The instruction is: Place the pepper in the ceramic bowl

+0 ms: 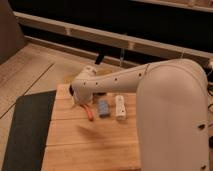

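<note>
Pepper [89, 114] lies on the wooden bench [95, 145], slightly tilted, just left of the blue block [103, 107]. A white bottle [120, 106] lies right of the block. The end effector [79, 101] hangs at the arm's [125, 80] left end, just above and left of the pepper; wide or narrow cannot be told. A dark patch [102, 93] under the arm may be the bowl. A black mat [30, 125] adjoins the bench's left.
</note>
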